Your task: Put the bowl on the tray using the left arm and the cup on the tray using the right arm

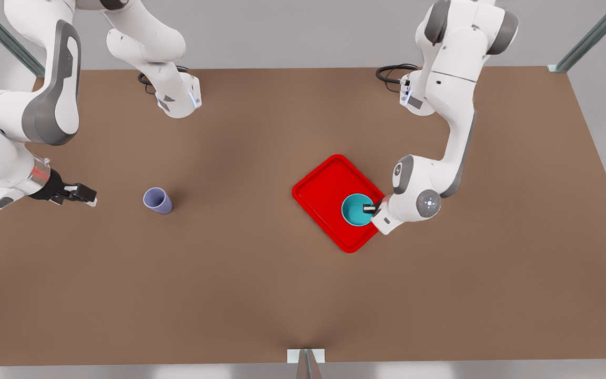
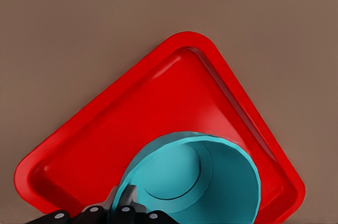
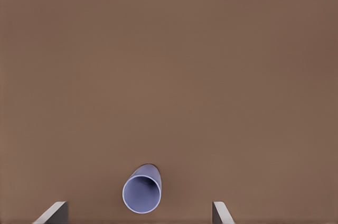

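Partly hidden, left end effector (image 1: pixel 370 208) (fingers cropped) grips bowl (image 1: pixel 356 210).

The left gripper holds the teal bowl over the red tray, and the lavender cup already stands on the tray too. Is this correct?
Not fully. The cup is not on the tray; the front view shows it on the bare table, apart from the tray, near the right gripper. The left gripper does hold the bowl over the tray.
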Motion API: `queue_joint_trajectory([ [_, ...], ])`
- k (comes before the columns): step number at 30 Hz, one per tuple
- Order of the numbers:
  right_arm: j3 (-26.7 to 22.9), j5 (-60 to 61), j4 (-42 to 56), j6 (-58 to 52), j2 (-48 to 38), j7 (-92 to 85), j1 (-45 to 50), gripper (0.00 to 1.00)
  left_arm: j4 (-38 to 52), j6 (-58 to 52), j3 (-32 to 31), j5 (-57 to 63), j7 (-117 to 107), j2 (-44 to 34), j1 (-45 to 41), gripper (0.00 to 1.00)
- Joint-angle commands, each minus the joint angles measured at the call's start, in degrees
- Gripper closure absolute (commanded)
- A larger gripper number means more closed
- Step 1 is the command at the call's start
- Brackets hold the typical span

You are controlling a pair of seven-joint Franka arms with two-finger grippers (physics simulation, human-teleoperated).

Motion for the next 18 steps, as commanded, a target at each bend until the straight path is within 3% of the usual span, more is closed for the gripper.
queue_joint_trajectory([
  [1,0.0,0.0,0.0,0.0,0.0,0.0,0.0,0.00,0.0,0.0,0.0,-6.9,0.3,0.2,0.0,0.79],
  [3,0.0,0.0,0.0,0.1,0.3,-0.1,0.0,0.00,-0.1,1.1,0.0,-6.9,0.5,1.4,0.0,0.75],
  [4,0.0,-0.1,0.0,0.1,0.3,-0.1,-0.1,0.00,-0.1,1.3,0.0,-6.8,0.6,1.7,0.0,0.03],
  [10,0.0,0.0,0.1,0.2,0.3,-0.1,0.0,0.00,0.3,0.0,2.3,-1.7,2.1,-0.3,0.9,0.00],
  [13,0.0,0.0,0.4,0.0,0.2,-0.2,-0.1,0.00,5.5,-11.2,8.4,15.0,1.9,-4.5,1.0,0.00],
  [15,0.0,-0.1,0.4,0.0,0.3,-0.2,-0.1,0.00,14.8,-23.7,9.0,25.7,2.1,-8.5,1.8,0.00],
  [18,-0.1,-0.1,0.4,0.0,0.3,-0.2,-0.1,0.00,17.9,-32.3,7.7,26.8,6.2,-18.0,4.7,0.00],
])
